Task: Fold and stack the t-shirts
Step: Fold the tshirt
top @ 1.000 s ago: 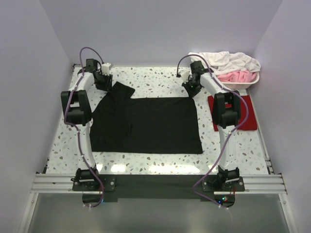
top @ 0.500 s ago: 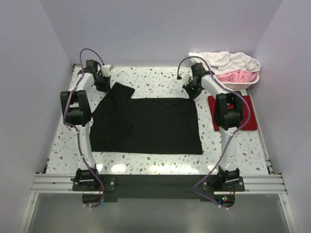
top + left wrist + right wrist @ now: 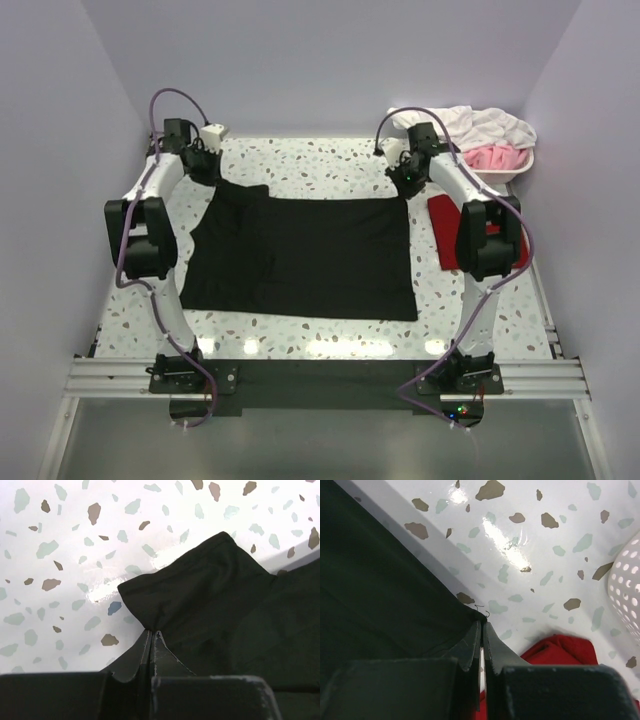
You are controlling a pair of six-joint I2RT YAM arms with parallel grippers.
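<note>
Arms far forward, left hand (image 3: pixel 152 632) and right hand (image 3: pixel 482 625) clamped

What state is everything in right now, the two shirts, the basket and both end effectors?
Black t-shirt, spread out flat, its two far corners pinched.
Dark red t-shirt, folded, lying right of the black one.
Left end effector, shut on the black t-shirt's far left corner.
Right end effector, shut on its far right corner.
Basket, heaped with white cloth and pink cloth.
</note>
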